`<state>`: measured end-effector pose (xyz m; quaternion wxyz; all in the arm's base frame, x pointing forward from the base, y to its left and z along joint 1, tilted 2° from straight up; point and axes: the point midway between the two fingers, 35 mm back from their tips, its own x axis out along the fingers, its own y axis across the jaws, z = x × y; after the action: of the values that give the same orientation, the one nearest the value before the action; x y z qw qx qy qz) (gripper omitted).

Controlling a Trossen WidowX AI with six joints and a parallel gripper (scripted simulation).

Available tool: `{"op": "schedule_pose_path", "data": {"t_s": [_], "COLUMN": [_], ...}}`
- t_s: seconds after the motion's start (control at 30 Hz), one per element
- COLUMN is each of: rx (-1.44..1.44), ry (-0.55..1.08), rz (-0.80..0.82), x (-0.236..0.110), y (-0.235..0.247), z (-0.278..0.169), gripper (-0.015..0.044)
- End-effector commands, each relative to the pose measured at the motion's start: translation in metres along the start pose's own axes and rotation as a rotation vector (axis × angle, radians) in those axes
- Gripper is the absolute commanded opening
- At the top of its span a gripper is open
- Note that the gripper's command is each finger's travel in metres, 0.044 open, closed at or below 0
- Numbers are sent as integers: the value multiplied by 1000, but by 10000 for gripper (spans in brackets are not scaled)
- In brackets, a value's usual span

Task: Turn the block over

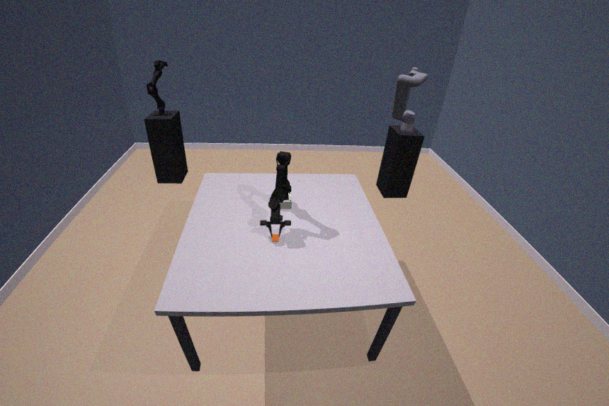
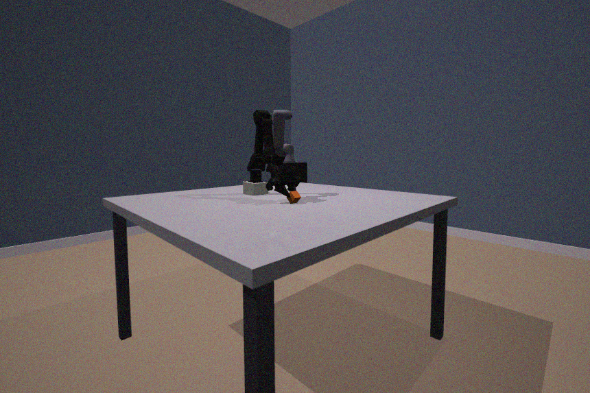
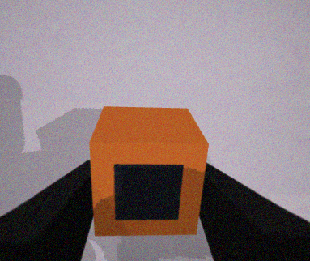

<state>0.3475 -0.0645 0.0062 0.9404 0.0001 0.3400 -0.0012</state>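
An orange block (image 1: 276, 237) (image 2: 293, 197) (image 3: 148, 134) with a dark square mark (image 3: 148, 191) sits between my two black fingers. My gripper (image 1: 276, 232) (image 2: 291, 194) (image 3: 146, 170) is shut on the block and holds it tilted just above the grey table (image 1: 236, 273) (image 2: 267, 236) (image 3: 224, 61), near the table's middle. In the wrist view the marked face points toward the camera. The arm reaches down and forward from its pale base (image 1: 286, 203) (image 2: 254, 187).
Two other robot arms stand on black pedestals on the floor behind the table, one dark arm at the left (image 1: 166, 145) and one grey arm at the right (image 1: 399, 160). The room has blue walls and a tan floor.
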Motion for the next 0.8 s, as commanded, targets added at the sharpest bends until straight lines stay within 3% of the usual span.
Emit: {"op": "schedule_pose_path", "data": {"t_s": [0.0,0.77], "rx": [12,3], "ry": [-29,-257], "rz": [6,9], "x": [1,-16], "y": [1,6], "z": [-12,-17], "gripper": [0,0]}}
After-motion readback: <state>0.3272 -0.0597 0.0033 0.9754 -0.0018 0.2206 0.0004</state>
